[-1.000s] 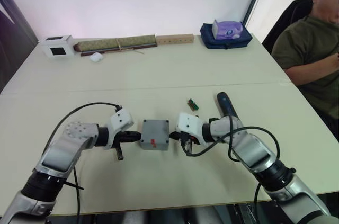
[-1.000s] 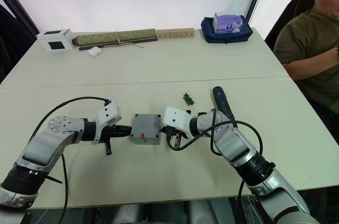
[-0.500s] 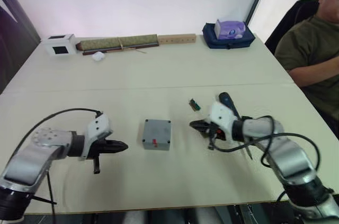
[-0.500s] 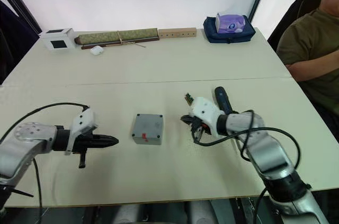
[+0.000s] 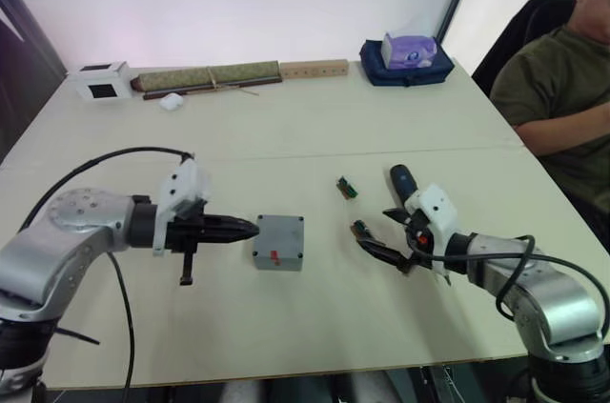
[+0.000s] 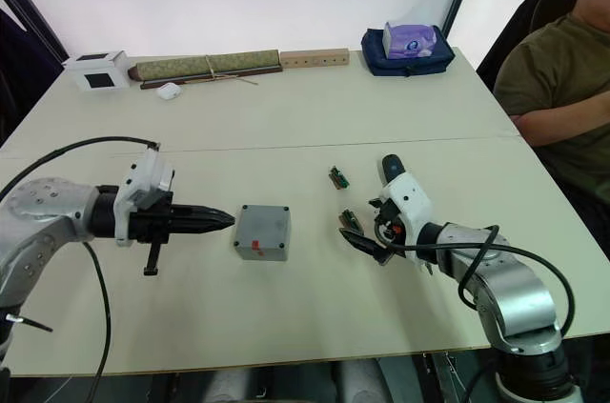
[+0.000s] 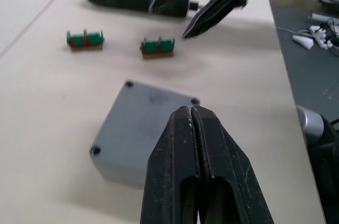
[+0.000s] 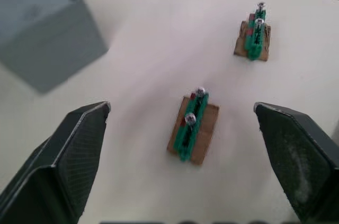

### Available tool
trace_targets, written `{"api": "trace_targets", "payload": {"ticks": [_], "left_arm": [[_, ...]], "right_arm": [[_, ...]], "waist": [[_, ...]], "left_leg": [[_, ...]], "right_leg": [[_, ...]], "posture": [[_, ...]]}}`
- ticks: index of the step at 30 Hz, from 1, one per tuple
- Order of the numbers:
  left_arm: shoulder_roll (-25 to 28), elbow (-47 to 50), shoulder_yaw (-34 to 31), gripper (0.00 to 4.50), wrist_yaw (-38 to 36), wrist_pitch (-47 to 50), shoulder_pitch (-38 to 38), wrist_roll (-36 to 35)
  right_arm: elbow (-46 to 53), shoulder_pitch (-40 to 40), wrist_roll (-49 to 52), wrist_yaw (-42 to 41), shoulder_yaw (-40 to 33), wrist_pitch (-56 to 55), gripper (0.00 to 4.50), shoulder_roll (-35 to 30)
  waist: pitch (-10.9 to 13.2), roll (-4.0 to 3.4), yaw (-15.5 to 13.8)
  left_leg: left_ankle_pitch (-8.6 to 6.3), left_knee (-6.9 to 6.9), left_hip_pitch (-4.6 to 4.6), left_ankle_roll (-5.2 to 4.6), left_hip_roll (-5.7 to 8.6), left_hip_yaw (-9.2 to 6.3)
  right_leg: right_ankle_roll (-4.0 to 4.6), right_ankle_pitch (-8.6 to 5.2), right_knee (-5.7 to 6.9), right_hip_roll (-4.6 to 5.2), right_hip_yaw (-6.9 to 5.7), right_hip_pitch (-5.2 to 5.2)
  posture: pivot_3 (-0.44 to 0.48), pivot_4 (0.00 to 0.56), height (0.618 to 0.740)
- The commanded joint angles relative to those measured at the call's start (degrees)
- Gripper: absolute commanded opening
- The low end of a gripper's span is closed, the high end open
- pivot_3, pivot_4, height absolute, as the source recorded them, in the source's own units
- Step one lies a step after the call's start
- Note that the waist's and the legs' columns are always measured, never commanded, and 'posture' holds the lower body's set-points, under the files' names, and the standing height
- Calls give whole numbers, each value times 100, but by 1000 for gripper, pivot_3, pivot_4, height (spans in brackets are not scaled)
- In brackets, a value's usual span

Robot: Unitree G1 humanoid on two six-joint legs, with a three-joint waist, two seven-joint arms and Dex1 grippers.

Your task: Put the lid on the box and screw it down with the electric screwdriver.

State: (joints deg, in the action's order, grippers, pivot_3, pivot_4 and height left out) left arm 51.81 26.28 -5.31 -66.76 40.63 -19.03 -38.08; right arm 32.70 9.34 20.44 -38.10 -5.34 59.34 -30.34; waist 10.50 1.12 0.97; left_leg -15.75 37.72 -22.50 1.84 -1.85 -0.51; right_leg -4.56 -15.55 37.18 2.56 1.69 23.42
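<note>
Pale beige tabletop carries everything, with a person seated at its right edge. On our left gripper the two black fingers are pressed together with nothing between them, tips aimed at the left side of the small grey square box and just short of it. On our right gripper the fingers are spread wide and empty, reaching around a small green-and-brown terminal part lying on the table; a second such part lies a little farther off.

The flat grey lid with its red mark already sits flush on the box, dark screw holes showing at the corners, so we judge the placing done. Whether any screw is in, we cannot tell. The driving seems still to come, since the dark blue-black pen-type electric screwdriver lies untouched on the table just behind our right wrist. Its long axis runs roughly away from us, slightly slanted; its bit tip pokes out just below the gripper.
</note>
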Motion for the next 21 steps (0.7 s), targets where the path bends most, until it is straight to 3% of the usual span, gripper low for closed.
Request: {"api": "trace_targets", "payload": {"ticks": [1, 16, 20, 21], "left_arm": [[0, 157, 52, 0, 57, -19, -97, -96], [-79, 127, 243, 0, 186, -91, -253, -39], [-100, 166, 256, 0, 257, -110, -232, -16], [-108, 179, 262, 0, 283, -102, -237, -18]], "right_arm": [[10, -28, -6, 356, -45, 17, 4411, 44], [-105, -55, 147, 871, 242, -99, 4411, 120], [-145, -2, 138, 966, 383, -141, 3401, 213], [-156, 14, 138, 983, 401, -143, 2937, 235]], "waist": [[1, 0, -3], [2, 1, -1], [2, 1, 3], [2, 1, 4]], "left_leg": [[0, 0, -1, 0, 1, 3], [0, -1, -2, 0, 1, 2], [0, -1, -2, 0, 1, 2], [0, -1, -2, 0, 1, 2]], "right_leg": [[0, 0, -2, 3, 2, 0], [-3, 1, -4, 0, 3, 1], [-2, 0, -4, 0, 3, 0], [-3, 1, -4, 0, 3, 1]], "posture": [[0, 150, 740], [0, 150, 740], [0, 150, 740], [0, 150, 740]]}}
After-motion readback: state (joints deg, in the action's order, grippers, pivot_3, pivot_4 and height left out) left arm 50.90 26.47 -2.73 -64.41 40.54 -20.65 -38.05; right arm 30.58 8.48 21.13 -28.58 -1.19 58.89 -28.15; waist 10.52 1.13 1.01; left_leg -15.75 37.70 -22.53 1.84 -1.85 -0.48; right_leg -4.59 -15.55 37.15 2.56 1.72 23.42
